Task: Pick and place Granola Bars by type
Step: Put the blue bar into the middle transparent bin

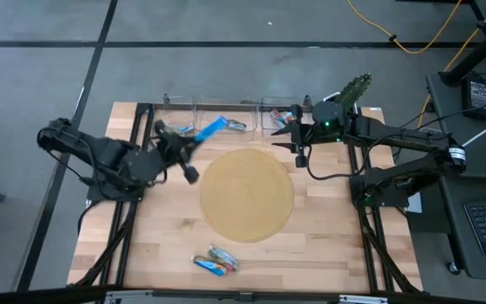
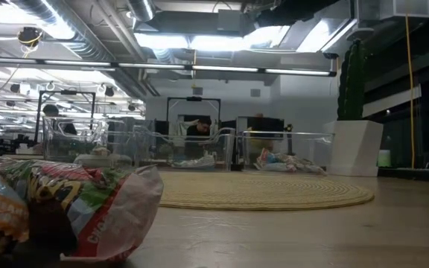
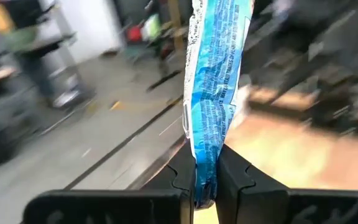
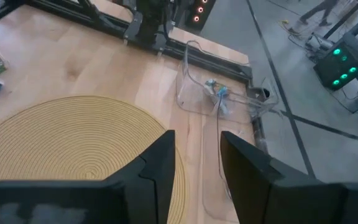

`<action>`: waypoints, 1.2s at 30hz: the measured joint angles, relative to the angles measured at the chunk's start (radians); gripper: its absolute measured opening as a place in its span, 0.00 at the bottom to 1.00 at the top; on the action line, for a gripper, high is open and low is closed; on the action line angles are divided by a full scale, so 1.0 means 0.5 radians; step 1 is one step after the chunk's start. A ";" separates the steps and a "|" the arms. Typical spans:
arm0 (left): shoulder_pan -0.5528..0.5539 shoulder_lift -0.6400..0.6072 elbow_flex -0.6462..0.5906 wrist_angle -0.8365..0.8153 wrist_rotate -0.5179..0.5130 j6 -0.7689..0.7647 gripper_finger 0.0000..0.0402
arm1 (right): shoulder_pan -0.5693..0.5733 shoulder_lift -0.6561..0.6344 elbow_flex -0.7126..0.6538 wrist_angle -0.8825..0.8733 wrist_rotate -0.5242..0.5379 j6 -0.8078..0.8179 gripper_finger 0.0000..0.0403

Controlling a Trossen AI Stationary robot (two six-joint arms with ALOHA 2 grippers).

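- Nearest the table-level camera, a crumpled multicoloured granola bar wrapper point(image 2: 73, 205) fills the lower corner of the low view; from above it matches the small cluster of bars point(image 1: 216, 262) lying at the desk's near edge.
- Left gripper point(image 3: 207, 180): its fingers point(image 3: 182, 171) are pressed tight on the lower end of a blue granola bar point(image 3: 213, 81), which stands up out of the grip. In the high view this bar point(image 1: 210, 130) hangs in the air just short of the clear bins, between the round tan mat point(image 1: 247, 194) and the middle bin point(image 1: 226, 110).
- Right gripper point(image 1: 298, 143) hovers at the mat's far right edge, just beside the right-hand bin point(image 1: 275, 114). Its fingers point(image 4: 157, 162) are spread, with nothing between them.
- Clear bins stand in a row along the far edge of the wooden desk point(image 1: 327, 228). One bin point(image 4: 194, 81) seen from the right wrist holds a few bars point(image 4: 219, 96), some blue; the bars in the right-hand bin look multicoloured from above.
- Step in hand, as I judge it: carrying the blue bar to the bin for its type. Sorting looks well along, with only the near-edge cluster left on the desk.
- Next move calls for bringing the bar over the bin that holds blue bars, clearing its wall, then spreading the fingers to drop it in.
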 joint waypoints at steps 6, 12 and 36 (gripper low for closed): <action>0.200 -0.215 0.000 -0.859 0.014 -0.459 0.05 | 0.000 0.000 0.000 0.017 0.002 0.000 0.33; 0.456 -0.355 0.000 -1.070 0.295 -0.142 0.05 | 0.001 0.000 0.000 0.017 0.074 0.004 0.32; 1.786 -0.164 -0.256 -0.377 1.473 0.842 0.05 | -0.002 -0.002 -0.003 0.322 0.179 0.021 0.32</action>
